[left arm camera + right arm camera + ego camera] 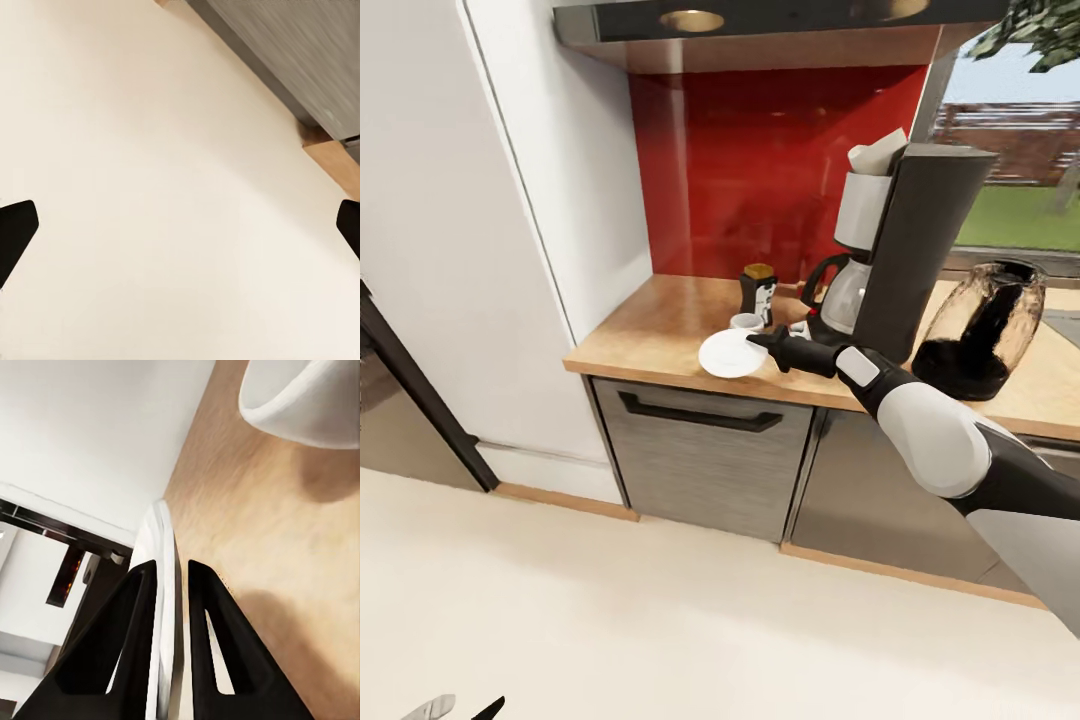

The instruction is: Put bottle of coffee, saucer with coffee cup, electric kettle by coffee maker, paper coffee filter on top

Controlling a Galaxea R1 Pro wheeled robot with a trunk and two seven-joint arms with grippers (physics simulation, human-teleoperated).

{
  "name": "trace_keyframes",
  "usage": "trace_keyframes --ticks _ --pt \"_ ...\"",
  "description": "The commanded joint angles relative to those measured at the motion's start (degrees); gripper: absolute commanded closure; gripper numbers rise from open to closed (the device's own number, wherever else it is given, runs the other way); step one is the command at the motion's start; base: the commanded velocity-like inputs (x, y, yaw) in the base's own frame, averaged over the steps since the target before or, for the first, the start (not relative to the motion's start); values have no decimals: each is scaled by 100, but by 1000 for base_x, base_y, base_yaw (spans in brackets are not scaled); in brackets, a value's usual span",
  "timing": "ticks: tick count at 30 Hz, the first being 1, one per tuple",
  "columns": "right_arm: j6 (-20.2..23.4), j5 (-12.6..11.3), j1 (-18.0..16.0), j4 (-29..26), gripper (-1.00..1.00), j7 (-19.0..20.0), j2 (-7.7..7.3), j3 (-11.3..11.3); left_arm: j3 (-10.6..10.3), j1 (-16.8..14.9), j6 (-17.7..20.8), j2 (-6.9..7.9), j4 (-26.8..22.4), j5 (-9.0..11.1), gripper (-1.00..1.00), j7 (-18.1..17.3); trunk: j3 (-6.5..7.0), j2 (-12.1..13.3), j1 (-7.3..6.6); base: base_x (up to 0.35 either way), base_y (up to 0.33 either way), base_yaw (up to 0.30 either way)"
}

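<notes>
The white saucer (728, 354) is at the wooden countertop's (650, 335) front edge, and my right gripper (760, 342) is shut on its rim. In the right wrist view the two black fingers (142, 615) pinch the saucer's thin edge (160, 547), with the white coffee cup (315, 397) beyond. The cup (746, 322) stands behind the saucer, beside the dark bottle of coffee (758, 292). The black coffee maker (905, 250) carries a paper filter (878, 155) on top. The electric kettle (982, 330) stands to its right. My left gripper (180, 225) hangs open over the floor.
A tall white cabinet (550, 180) borders the counter on the left, with a red backsplash (760, 170) behind. Grey drawers (705, 450) sit below. The cream floor (660, 620) lies in front. The left fingertips (455, 708) show at the lower edge of the head view.
</notes>
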Motion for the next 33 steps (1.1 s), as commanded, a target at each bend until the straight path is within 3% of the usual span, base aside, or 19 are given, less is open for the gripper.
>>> trace_keyframes --ticks 1,9,18,27,33 --pt "52 -75 -1 -5 100 -1 1 8 -4 -4 13 3 8 33 -100 -23 -5 -2 0 0 264 -28" --pt "55 -75 4 -5 100 -1 1 8 -8 -4 13 1 8 33 -100 -23 -5 -2 0 0 193 -51" --pt "60 -75 5 -5 100 -1 1 8 -4 -4 9 3 8 33 -100 -23 -5 -2 0 0 25 -244" --pt "57 -75 5 -5 100 -1 1 8 -8 -4 26 18 8 33 -100 -40 -5 -2 0 0 253 -51" --pt "59 -75 5 -5 100 -1 1 8 -8 -4 19 23 8 33 -100 -41 -5 -2 0 0 68 -223"
